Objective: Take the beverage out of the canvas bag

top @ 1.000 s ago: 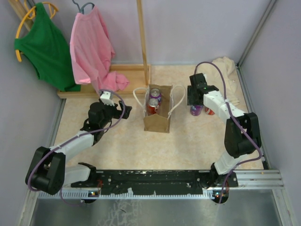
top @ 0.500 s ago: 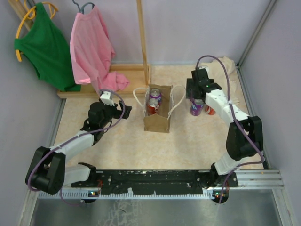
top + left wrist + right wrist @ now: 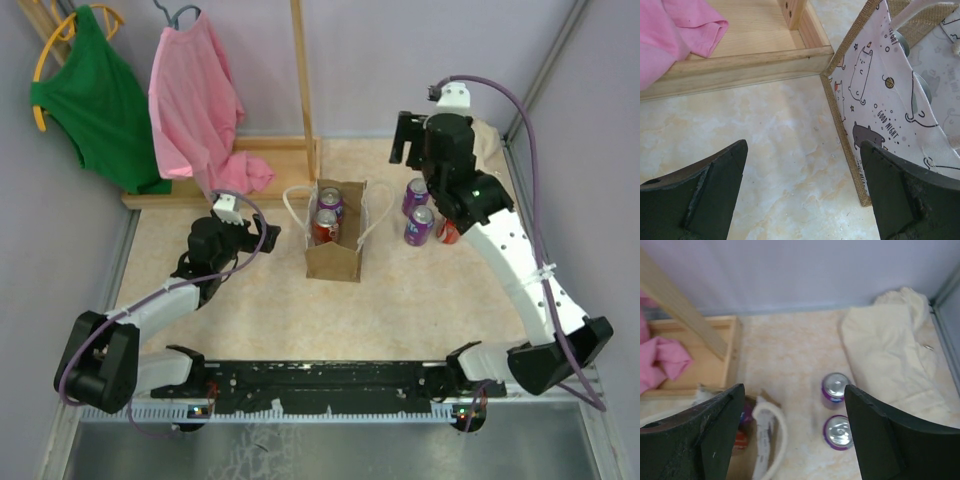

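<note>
A pale marbled bench [image 3: 260,300] fills the overhead view, enclosed by grey walls. At its far left stands a wooden rack [image 3: 270,160], with a green top [image 3: 95,100] and a pink top [image 3: 195,100] hanging on hangers. A cream cloth [image 3: 890,355] lies crumpled in the far right corner. In the overhead view the right arm partly covers it.

The canvas bag [image 3: 335,262] stands upright and open near the middle of the bench, just in front of the rack's base. Its white loop handles [image 3: 292,205] splay out to either side. Two drinks stand upright inside it: a purple can [image 3: 331,203] at the back and a red can [image 3: 324,226] touching it in front. Only their tops show. To the bag's right, on the bare bench, two loose purple cans [image 3: 415,196] stand close together. A loose red can [image 3: 446,233] beside them is mostly hidden behind the right arm.

The left claw [image 3: 802,195] sits near the bench beside the bag's left side, fingers apart and holding nothing. Its camera shows a bag panel [image 3: 875,100] printed with cartoon cats, cut off at the frame edge. The right claw [image 3: 795,435] hangs high over the far part of the bench, fingers wide apart and empty.
</note>
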Action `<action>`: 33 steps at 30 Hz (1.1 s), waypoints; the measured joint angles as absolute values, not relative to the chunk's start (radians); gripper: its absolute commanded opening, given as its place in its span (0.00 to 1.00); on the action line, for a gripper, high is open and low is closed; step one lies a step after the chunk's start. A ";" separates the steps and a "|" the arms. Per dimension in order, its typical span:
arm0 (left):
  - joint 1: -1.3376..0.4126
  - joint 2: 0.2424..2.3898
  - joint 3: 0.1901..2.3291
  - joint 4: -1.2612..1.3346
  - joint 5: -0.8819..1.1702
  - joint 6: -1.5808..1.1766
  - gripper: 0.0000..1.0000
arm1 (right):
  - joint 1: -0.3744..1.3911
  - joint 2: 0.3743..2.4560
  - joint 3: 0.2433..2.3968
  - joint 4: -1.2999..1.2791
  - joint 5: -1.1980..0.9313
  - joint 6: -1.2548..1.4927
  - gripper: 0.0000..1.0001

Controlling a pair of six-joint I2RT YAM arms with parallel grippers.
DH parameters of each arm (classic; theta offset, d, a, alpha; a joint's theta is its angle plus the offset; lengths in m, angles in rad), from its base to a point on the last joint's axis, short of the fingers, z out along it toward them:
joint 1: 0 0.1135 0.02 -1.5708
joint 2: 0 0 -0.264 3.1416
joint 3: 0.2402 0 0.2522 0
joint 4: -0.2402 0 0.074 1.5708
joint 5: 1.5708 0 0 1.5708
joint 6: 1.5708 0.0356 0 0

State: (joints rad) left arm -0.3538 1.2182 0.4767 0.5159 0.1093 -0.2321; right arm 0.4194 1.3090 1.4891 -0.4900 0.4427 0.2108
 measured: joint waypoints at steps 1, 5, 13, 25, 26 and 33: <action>-0.354 1.219 0.477 0.516 0.109 -0.232 1.00 | 0.456 1.304 1.516 -0.486 0.444 0.207 0.78; -0.354 1.220 0.477 0.516 0.109 -0.232 1.00 | 0.593 1.324 1.568 -0.489 0.455 0.184 0.79; -0.354 1.220 0.477 0.516 0.109 -0.232 1.00 | 0.747 1.513 1.592 -0.521 0.455 0.163 0.80; -0.354 1.220 0.477 0.516 0.109 -0.231 1.00 | 0.746 1.690 1.576 -0.554 0.336 0.249 0.87; -0.354 1.220 0.477 0.516 0.109 -0.231 1.00 | 0.746 1.703 1.576 -0.554 0.331 0.255 0.87; -0.354 1.221 0.477 0.516 0.109 -0.232 1.00 | 0.746 1.766 1.557 -0.555 0.286 0.282 0.90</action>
State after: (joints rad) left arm -0.3538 1.2205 0.4767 0.5156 0.1093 -0.2317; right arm 0.7460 1.7660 1.5566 -0.5552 0.2855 0.2825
